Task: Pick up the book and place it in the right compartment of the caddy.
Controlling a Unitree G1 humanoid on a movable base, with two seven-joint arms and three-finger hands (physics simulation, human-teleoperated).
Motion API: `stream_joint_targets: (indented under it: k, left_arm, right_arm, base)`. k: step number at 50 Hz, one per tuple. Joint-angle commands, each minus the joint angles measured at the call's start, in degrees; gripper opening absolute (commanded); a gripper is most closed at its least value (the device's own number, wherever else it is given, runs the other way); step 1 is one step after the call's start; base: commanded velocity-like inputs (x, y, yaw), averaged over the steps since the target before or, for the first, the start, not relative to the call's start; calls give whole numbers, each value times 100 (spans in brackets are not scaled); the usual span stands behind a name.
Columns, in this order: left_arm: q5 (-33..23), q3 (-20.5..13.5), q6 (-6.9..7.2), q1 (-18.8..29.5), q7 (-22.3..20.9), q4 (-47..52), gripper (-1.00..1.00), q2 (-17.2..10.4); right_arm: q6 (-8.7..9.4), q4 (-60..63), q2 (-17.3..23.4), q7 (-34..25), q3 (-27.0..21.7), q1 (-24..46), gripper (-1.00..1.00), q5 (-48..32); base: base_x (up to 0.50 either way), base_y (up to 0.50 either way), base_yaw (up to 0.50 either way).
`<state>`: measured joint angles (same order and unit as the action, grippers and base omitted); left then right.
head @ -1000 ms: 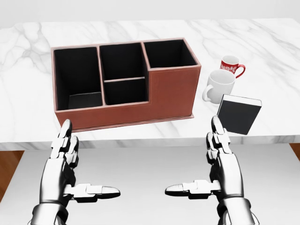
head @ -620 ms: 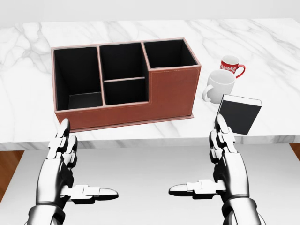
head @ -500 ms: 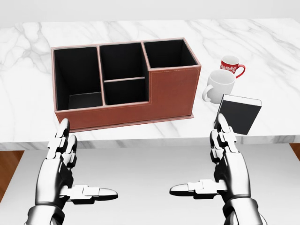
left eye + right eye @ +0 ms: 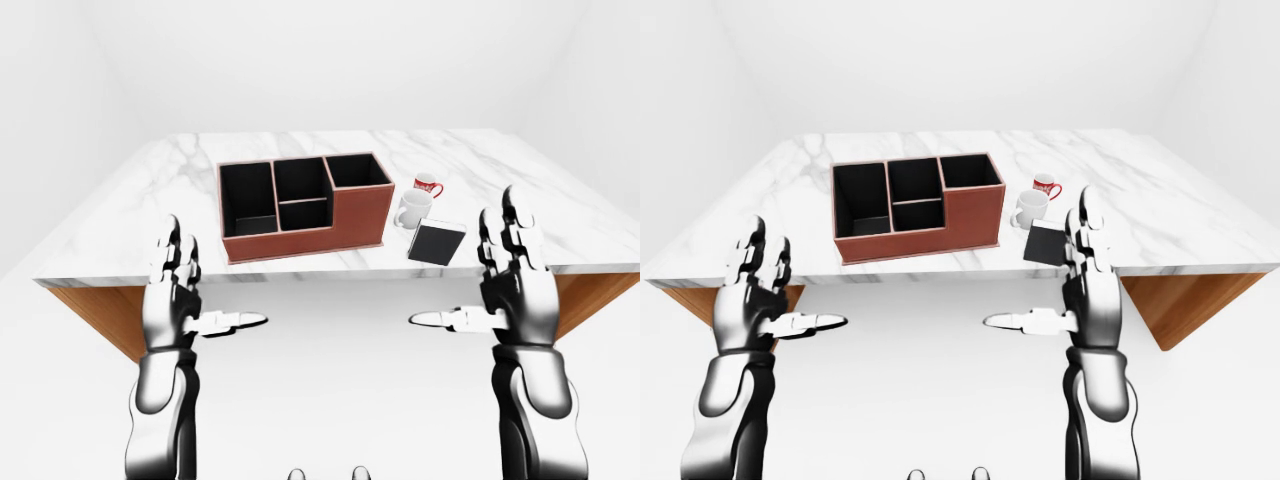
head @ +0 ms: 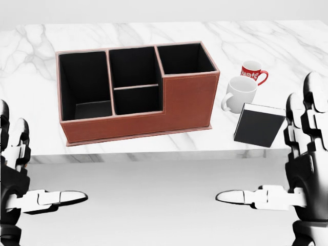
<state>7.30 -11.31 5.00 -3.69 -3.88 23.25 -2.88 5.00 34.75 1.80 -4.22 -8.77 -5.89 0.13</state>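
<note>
My marble desk (image 5: 287, 46) carries the caddy (image 5: 137, 91); right of the caddy sit a white mug (image 5: 239, 93), red mug (image 5: 252, 72) and book (image 5: 258, 125).

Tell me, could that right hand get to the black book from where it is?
Probably yes. The right hand is open just right of the book, which lies near the counter's edge with nothing between them; the white mug stands beyond it.
</note>
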Motion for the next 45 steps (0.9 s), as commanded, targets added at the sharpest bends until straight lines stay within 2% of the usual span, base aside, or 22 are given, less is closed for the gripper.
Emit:
stream_joint_targets:
  k: [1, 9, 21, 45]
  left_arm:
    - [192, -434, 0, 1, -9, 612, 100, -32]
    - [117, -326, 0, 3, 1, 520, 100, -8]
    - [130, -357, 0, 44, 19, 413, 100, -32]
    - [75, -288, 0, 64, 36, 169, 100, -34]
  right_arm:
    - [0, 1132, 40, -135, -467, 70, 100, -417]
    - [0, 1111, 140, -163, -525, 320, 100, -906]
    - [0, 1133, 141, -301, -526, 338, 100, -1037]
    - [0, 1164, 104, -393, -521, 317, 100, -1026]
  base:
    - [0, 0, 0]
    - [0, 0, 0]
    - [1, 0, 0]
    - [39, 0, 0]
